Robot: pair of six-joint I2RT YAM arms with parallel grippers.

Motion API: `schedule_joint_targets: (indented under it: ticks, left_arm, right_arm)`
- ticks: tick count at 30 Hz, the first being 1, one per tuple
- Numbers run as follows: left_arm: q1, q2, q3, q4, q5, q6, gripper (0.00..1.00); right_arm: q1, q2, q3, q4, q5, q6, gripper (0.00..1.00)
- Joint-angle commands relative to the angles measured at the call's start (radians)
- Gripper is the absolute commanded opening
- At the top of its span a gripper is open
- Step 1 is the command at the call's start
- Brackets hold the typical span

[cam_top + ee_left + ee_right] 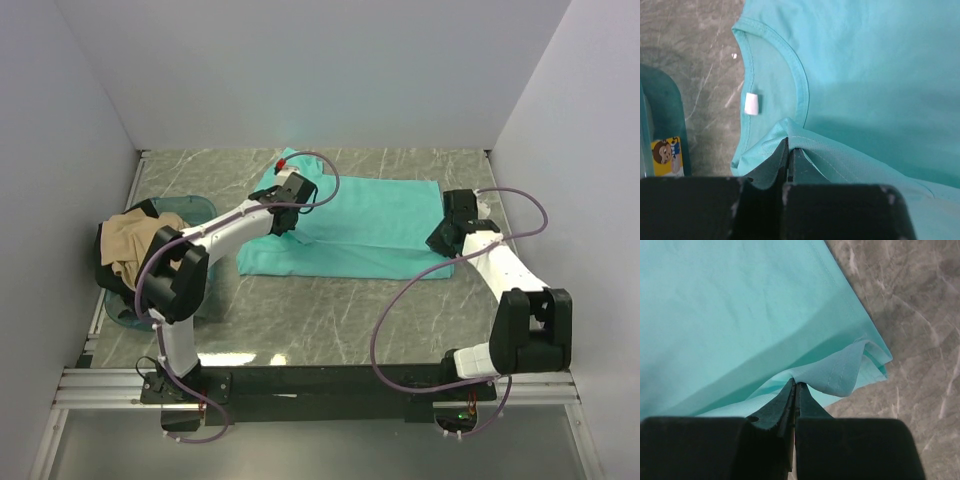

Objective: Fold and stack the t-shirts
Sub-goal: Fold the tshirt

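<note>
A teal t-shirt (375, 225) lies spread across the marble table. My left gripper (287, 218) is shut on a raised fold of its cloth just below the collar. In the left wrist view that gripper (789, 142) pinches the fold, with the white neck label (752, 104) just beyond on the teal t-shirt (875, 65). My right gripper (438, 243) is shut on the shirt's right edge. The right wrist view shows that gripper (795, 385) clamping a lifted hem fold of the teal t-shirt (740, 305). A tan t-shirt (135, 240) lies on dark ones (108, 268).
A translucent bluish tub (195, 205) at the left edge holds the tan and dark shirts; its wall (662, 110) carries a yellow cartoon sticker (667, 156). A small red plug (285, 160) sits on my left gripper's cable. White walls enclose the table (330, 320).
</note>
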Motion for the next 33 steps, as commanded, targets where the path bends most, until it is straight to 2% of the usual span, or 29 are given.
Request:
schedule_joint_targets:
  ticks: [1,7,10,11,13,14,15,16,17,18,22,25,27,28,33]
  left_arm:
    - [0.013,0.027,0.055,0.039,0.007,0.047,0.01]
    - [0.034,0.088,0.086,0.052,0.038,0.081,0.05]
    - [0.047,0.119,0.104,0.049,0.046,0.088,0.18]
    - [0.05,0.134,0.118,0.047,0.05,0.091,0.27]
    - [0.064,0.148,0.138,0.047,0.053,0.091,0.32]
    - [0.067,0.159,0.162,0.041,0.05,0.087,0.48]
    - [0.074,0.163,0.178,0.033,0.05,0.084,0.58]
    - [0.077,0.166,0.208,0.024,0.041,0.072,0.7]
    - [0.079,0.163,0.218,0.012,0.038,0.065,0.94]
    - [0.08,0.157,0.224,0.006,0.037,0.061,0.99]
    - [0.079,0.084,0.169,0.012,0.058,0.0,0.99]
    - [0.079,0.006,0.067,0.059,0.137,-0.037,0.99]
    - [0.079,-0.044,0.011,0.088,0.24,-0.048,1.0]
    - [0.077,-0.057,-0.035,0.113,0.26,-0.069,0.99]
    - [0.077,-0.087,-0.138,0.157,0.316,-0.128,0.99]
  right_arm:
    - [-0.005,0.031,0.058,0.037,0.021,0.009,0.0]
    - [-0.007,0.102,0.097,0.047,0.022,0.015,0.0]
    - [-0.007,0.134,0.116,0.052,0.034,0.017,0.02]
    - [-0.005,0.142,0.122,0.055,0.051,0.014,0.11]
    - [-0.005,0.166,0.148,0.047,0.073,0.011,0.27]
    - [-0.005,0.172,0.159,0.044,0.096,0.005,0.43]
    - [-0.005,0.175,0.179,0.04,0.108,0.006,0.5]
    - [-0.005,0.171,0.188,0.026,0.122,0.008,0.66]
    - [-0.004,0.163,0.193,0.021,0.135,0.008,0.79]
    - [-0.002,0.153,0.196,0.018,0.145,0.006,0.88]
    - [0.013,0.039,0.144,0.038,0.134,-0.028,0.9]
    - [0.015,-0.041,0.07,0.092,0.036,-0.078,0.91]
    - [0.016,-0.08,0.012,0.119,-0.022,-0.089,0.91]
    - [0.015,-0.088,-0.008,0.142,-0.085,-0.101,0.91]
    - [0.026,-0.038,-0.035,0.169,-0.145,-0.155,0.91]
